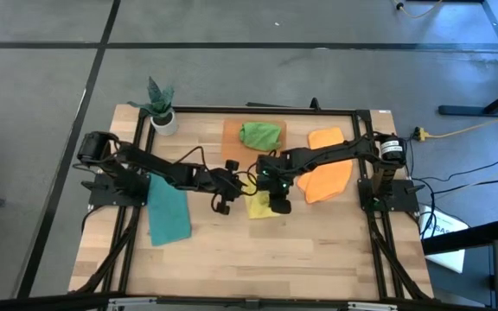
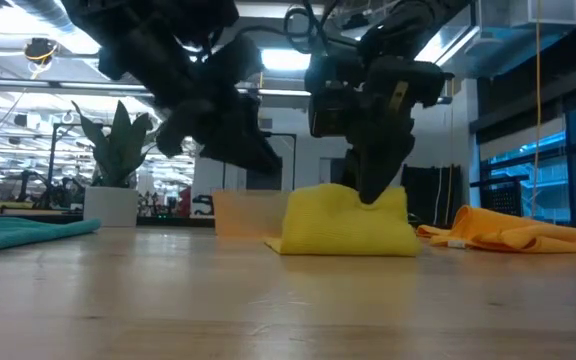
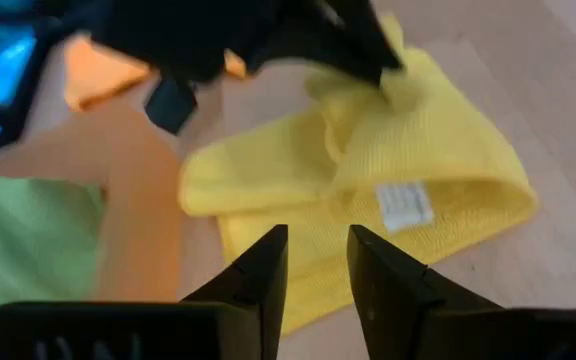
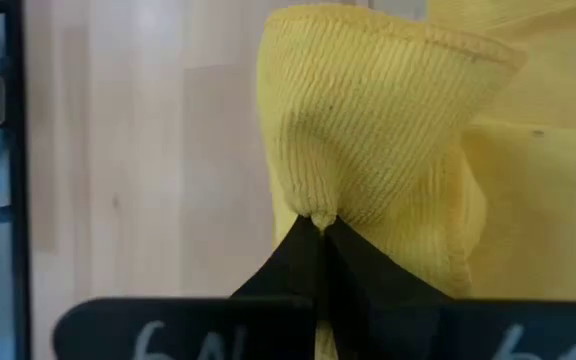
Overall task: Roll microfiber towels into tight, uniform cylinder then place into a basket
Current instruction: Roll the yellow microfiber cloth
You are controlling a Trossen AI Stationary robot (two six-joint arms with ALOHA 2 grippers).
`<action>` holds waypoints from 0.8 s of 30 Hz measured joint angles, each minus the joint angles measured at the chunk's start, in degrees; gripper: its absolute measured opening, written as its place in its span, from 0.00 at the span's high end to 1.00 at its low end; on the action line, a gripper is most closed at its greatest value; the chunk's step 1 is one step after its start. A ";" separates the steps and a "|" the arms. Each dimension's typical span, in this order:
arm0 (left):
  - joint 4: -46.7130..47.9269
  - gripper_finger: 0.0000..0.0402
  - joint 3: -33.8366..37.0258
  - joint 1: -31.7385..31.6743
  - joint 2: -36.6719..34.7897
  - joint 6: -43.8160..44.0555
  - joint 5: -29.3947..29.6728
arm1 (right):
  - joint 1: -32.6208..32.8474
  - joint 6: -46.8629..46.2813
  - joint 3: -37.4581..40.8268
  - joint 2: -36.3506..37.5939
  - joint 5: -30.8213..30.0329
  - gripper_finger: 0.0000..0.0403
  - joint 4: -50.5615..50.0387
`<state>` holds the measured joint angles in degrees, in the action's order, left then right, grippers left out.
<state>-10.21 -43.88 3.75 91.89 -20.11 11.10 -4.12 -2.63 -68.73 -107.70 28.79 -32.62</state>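
Note:
The yellow towel (image 1: 260,206) lies crumpled at the table's middle, its underside on the wood. It also shows in the low view (image 2: 348,228) and the left wrist view (image 3: 388,170). My right gripper (image 2: 373,195) is shut on its raised part. My left gripper (image 3: 316,250) is open and empty, raised just left of the yellow towel (image 1: 223,203). The green towel (image 1: 260,133) lies in the orange basket (image 1: 232,130) at the far middle. The teal towel (image 1: 169,212) lies flat at the left. One orange towel lies at the right. My right gripper pinches a bunched fold of the yellow towel (image 4: 318,212) between its two fingertips, coming from above and pointing down. The pinched fold stands up as a peak (image 2: 368,190). The rest of the towel stays slack on the table.
A small white pot with a green plant (image 1: 161,112) stands at the far left corner. The orange basket's wall (image 2: 243,212) shows behind the yellow towel in the low view. Bare wood lies along the near edge (image 1: 258,259).

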 joint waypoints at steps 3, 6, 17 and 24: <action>-2.36 0.75 0.00 -0.71 2.12 -0.71 -0.55 | 0.04 0.13 0.00 -0.04 1.25 0.98 -0.20; -7.52 0.75 -0.02 -1.24 5.32 -2.10 -2.34 | 0.04 0.13 0.00 -0.04 1.27 0.98 -0.18; -19.84 0.75 -0.13 -1.65 11.15 -5.98 -9.02 | 0.04 0.15 0.00 -0.04 1.27 0.98 -0.07; -20.91 0.75 -0.13 -1.75 14.26 -6.00 -10.02 | 0.28 0.24 0.00 -0.04 1.29 0.98 0.13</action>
<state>-31.12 -44.01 2.00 106.14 -26.10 1.08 -3.84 -2.39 -68.73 -107.74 30.09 -32.49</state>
